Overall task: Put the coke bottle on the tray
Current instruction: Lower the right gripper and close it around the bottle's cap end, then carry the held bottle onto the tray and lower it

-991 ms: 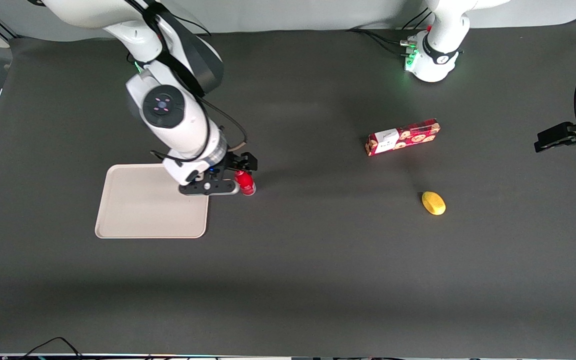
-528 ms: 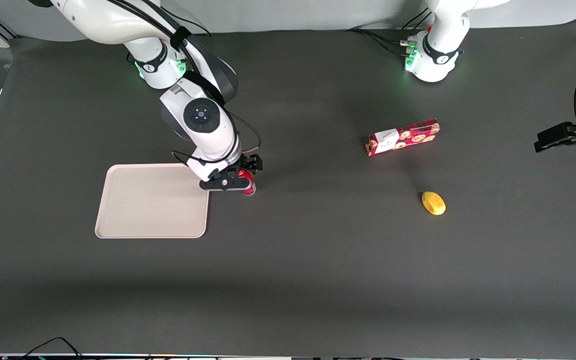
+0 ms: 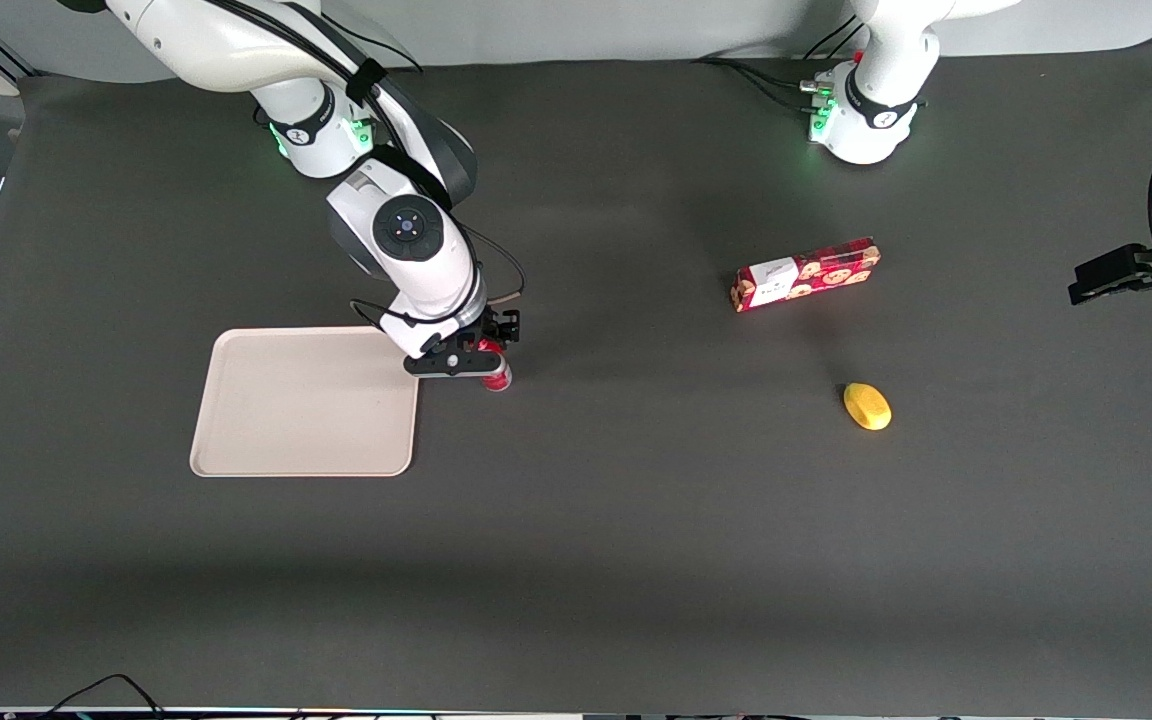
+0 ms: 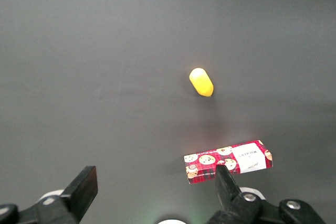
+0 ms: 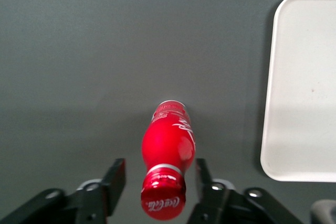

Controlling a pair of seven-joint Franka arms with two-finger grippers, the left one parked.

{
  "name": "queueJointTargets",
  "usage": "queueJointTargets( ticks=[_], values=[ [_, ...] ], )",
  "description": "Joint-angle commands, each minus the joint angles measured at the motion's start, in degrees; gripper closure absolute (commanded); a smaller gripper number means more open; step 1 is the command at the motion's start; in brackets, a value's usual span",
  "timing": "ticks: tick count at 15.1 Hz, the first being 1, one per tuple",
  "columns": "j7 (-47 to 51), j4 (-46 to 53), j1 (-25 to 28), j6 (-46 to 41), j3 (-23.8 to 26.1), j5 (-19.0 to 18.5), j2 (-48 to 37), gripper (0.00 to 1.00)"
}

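The coke bottle (image 3: 498, 378), small and all red, stands upright on the dark table just beside the tray's (image 3: 306, 400) edge that faces the parked arm's end. My right gripper (image 3: 492, 358) is lowered over the bottle and open, with one finger on each side of the neck and a gap showing at both. In the right wrist view the bottle (image 5: 168, 145) rises between the open fingers of the gripper (image 5: 159, 174), cap nearest the camera. The beige tray (image 5: 304, 87) lies bare beside it.
A long red cookie box (image 3: 806, 273) and a yellow oval object (image 3: 867, 406) lie toward the parked arm's end of the table. Both also show in the left wrist view, the box (image 4: 228, 161) and the yellow object (image 4: 201, 82).
My right arm has swung off the tray's corner toward the bottle and come down over it. The bottle has not moved.
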Motion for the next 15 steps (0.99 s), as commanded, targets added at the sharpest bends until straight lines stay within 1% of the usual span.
queueJointTargets(
  ticks=[1, 2, 6, 7, 9, 10, 11, 12, 13, 14, 15],
  values=[
    [2.0, -1.2, -1.0, 0.9, 0.7, -1.5, -2.1, 0.98],
    [2.1, -1.2, -1.0, 1.0, 0.7, -1.5, -2.1, 1.0],
    [1.4, -0.2, -1.1, 0.6, 0.8, -1.4, -2.7, 1.0],
    [1.0, 0.8, -1.4, -1.2, 0.8, -1.1, -3.4, 1.0],
    [-2.9, 4.8, -2.6, -10.4, 1.6, -0.1, -5.5, 1.0],
    [-6.1, 6.2, -3.3, -13.8, 1.5, 1.6, -7.3, 1.0],
    [-10.8, 6.7, -4.5, -15.2, 0.7, 4.1, -9.7, 1.0],
    [-16.7, 6.3, -5.5, -15.7, -1.4, 6.7, -12.3, 1.0],
    [-22.7, 6.1, -5.3, -16.6, -5.6, 9.3, -14.9, 1.0],
    [-28.9, 5.4, -5.2, -17.5, -9.1, 11.1, -16.9, 1.0],
    [-34.7, 4.1, -5.2, -17.8, -12.5, 11.7, -18.4, 1.0]
  ],
)
